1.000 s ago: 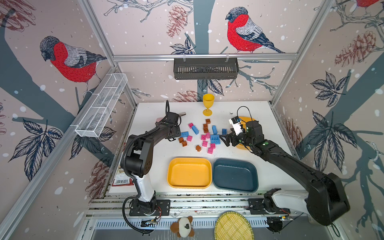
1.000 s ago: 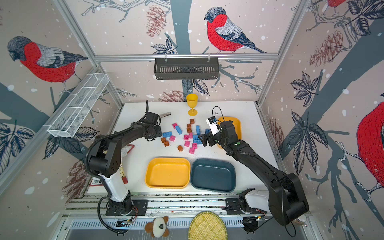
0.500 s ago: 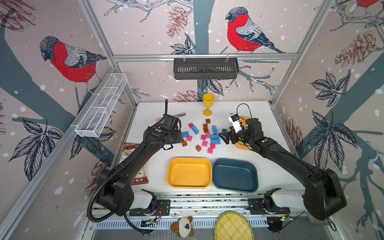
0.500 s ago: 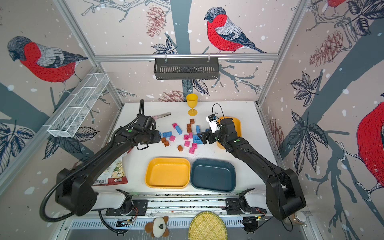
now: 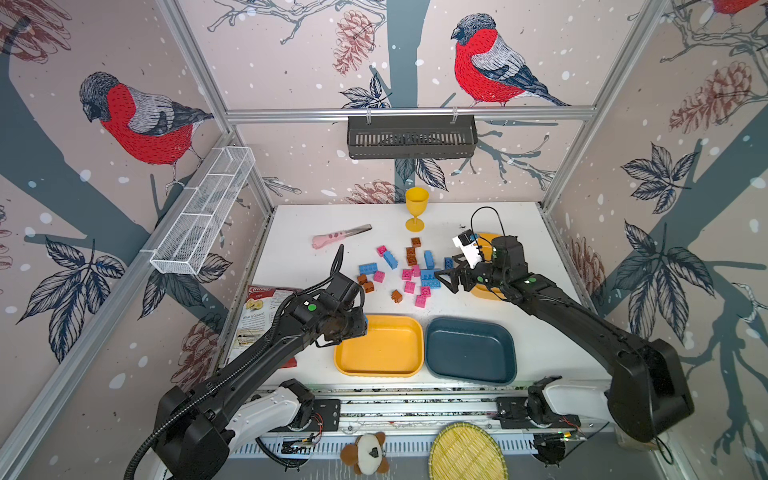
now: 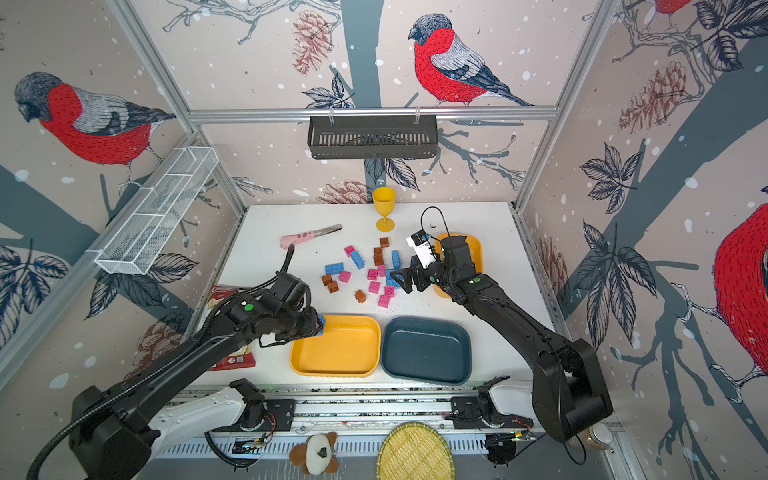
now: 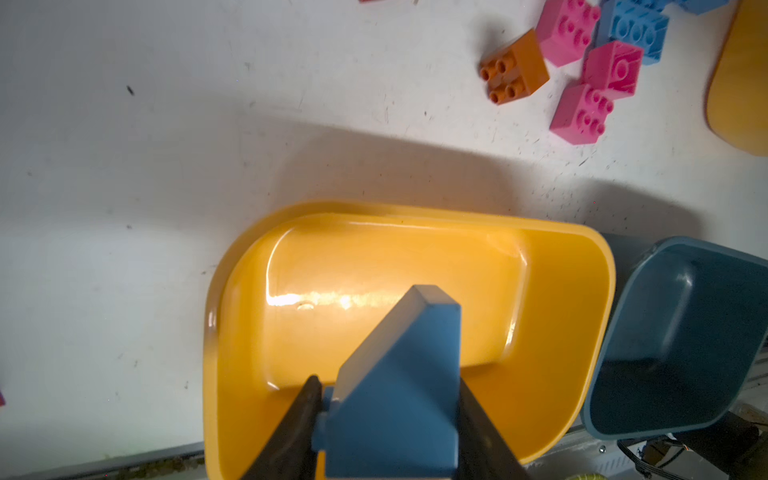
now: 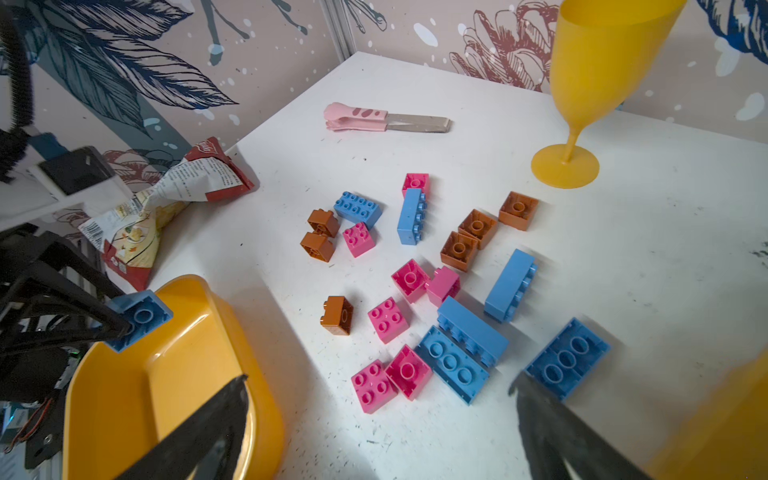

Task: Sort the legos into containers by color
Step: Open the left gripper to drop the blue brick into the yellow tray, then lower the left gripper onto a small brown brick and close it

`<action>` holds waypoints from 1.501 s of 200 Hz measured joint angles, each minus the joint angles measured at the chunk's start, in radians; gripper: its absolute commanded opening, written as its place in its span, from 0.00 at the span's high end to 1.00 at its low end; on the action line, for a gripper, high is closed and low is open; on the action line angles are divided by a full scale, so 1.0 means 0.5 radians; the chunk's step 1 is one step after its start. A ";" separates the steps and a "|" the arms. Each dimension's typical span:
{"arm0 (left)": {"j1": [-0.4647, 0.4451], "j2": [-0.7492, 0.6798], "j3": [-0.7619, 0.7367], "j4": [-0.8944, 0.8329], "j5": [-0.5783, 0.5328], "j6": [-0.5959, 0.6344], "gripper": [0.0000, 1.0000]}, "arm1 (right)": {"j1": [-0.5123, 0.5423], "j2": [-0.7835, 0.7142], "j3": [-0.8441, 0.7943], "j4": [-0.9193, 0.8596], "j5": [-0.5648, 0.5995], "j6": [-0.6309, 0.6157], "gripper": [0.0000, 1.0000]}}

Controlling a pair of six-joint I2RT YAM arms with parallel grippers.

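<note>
Gripping the blue wedge brick (image 7: 399, 374), the left jaws are held over the left rim of the larger yellow tray (image 7: 561, 291), wedge tip pointed into its hollow, while the right jaws are spread wide and empty beside the blue bricks (image 8: 453, 363) on the bench (image 5: 299, 257).

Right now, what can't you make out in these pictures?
Smaller yellow tray: both top views, right arm covers most; contents unknown.
Blue wedge: top views, left arm hides nearly all.
Snack bag: top views, left arm crosses it.
Teal tray: left wrist view, cut by edge.
</note>
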 measured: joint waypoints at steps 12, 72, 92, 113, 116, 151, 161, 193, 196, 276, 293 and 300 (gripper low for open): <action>-0.008 0.007 -0.031 -0.005 -0.002 -0.023 0.58 | 0.005 -0.025 -0.018 -0.005 -0.043 -0.001 0.00; -0.013 0.145 -0.036 -0.020 -0.098 -0.033 0.30 | 0.008 -0.189 -0.101 -0.071 -0.148 -0.018 0.00; -0.013 0.173 0.043 -0.032 -0.128 -0.015 0.27 | 0.002 -0.205 -0.111 -0.097 -0.148 -0.034 0.00; -0.013 0.231 0.153 -0.040 -0.204 0.016 0.26 | -0.012 -0.207 -0.114 -0.108 -0.148 -0.048 0.01; -0.013 0.243 0.172 -0.040 -0.219 0.024 0.26 | -0.016 -0.207 -0.114 -0.108 -0.148 -0.048 0.00; 0.049 0.459 0.365 0.018 -0.394 0.223 0.25 | -0.043 -0.208 -0.114 -0.108 -0.147 -0.053 0.00; 0.092 0.555 0.441 0.031 -0.448 0.304 0.25 | -0.049 -0.208 -0.111 -0.109 -0.147 -0.053 0.01; 0.195 0.893 0.625 0.097 -0.622 0.647 0.27 | -0.076 -0.224 -0.112 -0.108 -0.145 -0.053 0.01; 0.201 0.919 0.632 0.102 -0.633 0.674 0.27 | -0.081 -0.228 -0.114 -0.108 -0.145 -0.053 0.01; 0.228 1.330 0.762 0.343 -0.496 1.389 0.46 | -0.130 -0.270 -0.170 -0.109 -0.132 -0.052 0.00; 0.238 1.375 0.774 0.388 -0.440 1.497 0.46 | -0.137 -0.270 -0.175 -0.109 -0.125 -0.051 0.01; 0.243 1.396 0.780 0.402 -0.436 1.534 0.46 | -0.140 -0.270 -0.175 -0.110 -0.125 -0.051 0.01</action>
